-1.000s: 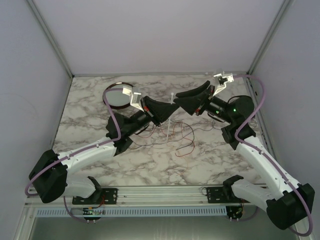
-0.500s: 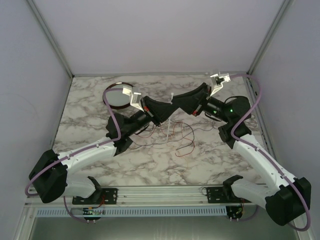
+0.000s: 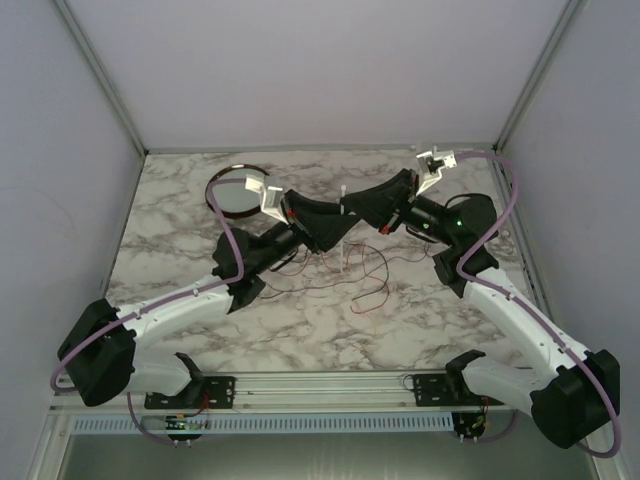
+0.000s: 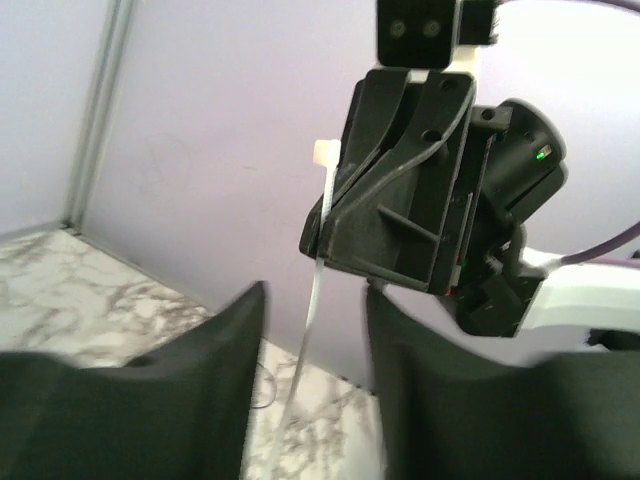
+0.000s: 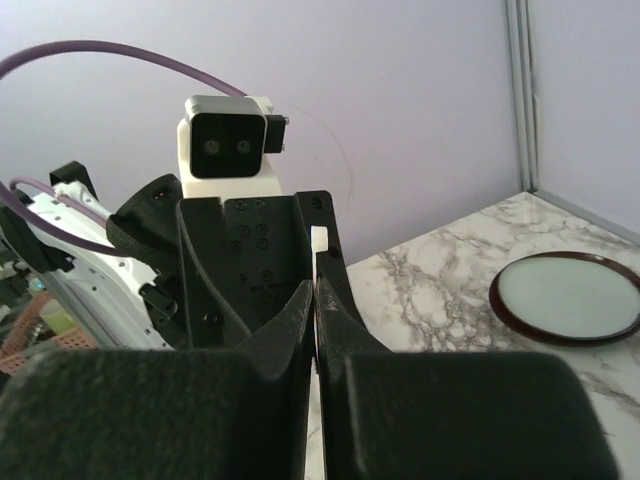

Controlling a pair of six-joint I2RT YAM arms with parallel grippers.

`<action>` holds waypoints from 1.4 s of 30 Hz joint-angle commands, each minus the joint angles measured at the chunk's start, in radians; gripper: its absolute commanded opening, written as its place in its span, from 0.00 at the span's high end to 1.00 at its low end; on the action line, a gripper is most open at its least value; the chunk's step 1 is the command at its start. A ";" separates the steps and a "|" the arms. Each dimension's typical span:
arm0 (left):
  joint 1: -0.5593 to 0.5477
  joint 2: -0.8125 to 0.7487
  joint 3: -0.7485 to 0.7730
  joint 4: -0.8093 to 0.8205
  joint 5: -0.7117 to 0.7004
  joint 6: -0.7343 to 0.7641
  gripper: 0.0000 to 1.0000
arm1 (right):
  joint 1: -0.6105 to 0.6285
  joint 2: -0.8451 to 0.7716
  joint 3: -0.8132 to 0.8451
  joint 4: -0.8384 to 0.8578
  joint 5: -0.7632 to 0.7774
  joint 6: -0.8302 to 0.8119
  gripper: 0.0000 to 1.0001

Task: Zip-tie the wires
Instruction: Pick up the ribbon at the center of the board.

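Dish at far left, then the left gripper, fingers a little apart with the white zip tie between them (its strap hangs in the gap), the right gripper pinching that tie tight, and the wires sprawled on the marble table beneath both.

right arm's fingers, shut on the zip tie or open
Shut on the zip tie: in the right wrist view the right arm's fingers meet with its white strip pinched between them.
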 commanded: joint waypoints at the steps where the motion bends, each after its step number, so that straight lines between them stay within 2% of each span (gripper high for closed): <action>1: 0.001 -0.043 -0.034 0.025 -0.021 0.028 0.47 | 0.016 -0.017 0.026 -0.044 0.003 -0.126 1.00; 2: 0.003 -0.058 -0.046 0.008 -0.020 0.038 0.41 | 0.021 -0.017 0.040 -0.081 0.003 -0.172 1.00; 5: 0.004 -0.111 -0.086 -0.046 -0.025 0.062 0.32 | 0.037 -0.019 0.068 -0.189 0.016 -0.309 1.00; 9: 0.018 -0.214 -0.149 -0.098 -0.048 0.052 0.27 | 0.051 -0.024 0.080 -0.286 0.029 -0.456 1.00; 12: 0.033 -0.284 -0.171 -0.125 -0.050 0.043 0.27 | 0.051 -0.032 0.073 -0.312 0.042 -0.495 1.00; 17: 0.040 -0.324 -0.152 -0.148 -0.060 0.063 0.27 | 0.052 -0.026 0.066 -0.293 0.004 -0.451 1.00; 25: 0.042 -0.241 -0.132 -0.114 -0.082 0.070 0.29 | 0.052 -0.048 0.036 -0.191 -0.051 -0.329 1.00; 34: 0.046 -0.157 -0.097 0.032 -0.040 0.020 0.32 | 0.052 -0.050 0.037 -0.215 -0.064 -0.316 1.00; 42: 0.046 -0.173 -0.081 0.047 -0.026 0.010 0.37 | 0.052 -0.044 0.046 -0.271 -0.055 -0.352 1.00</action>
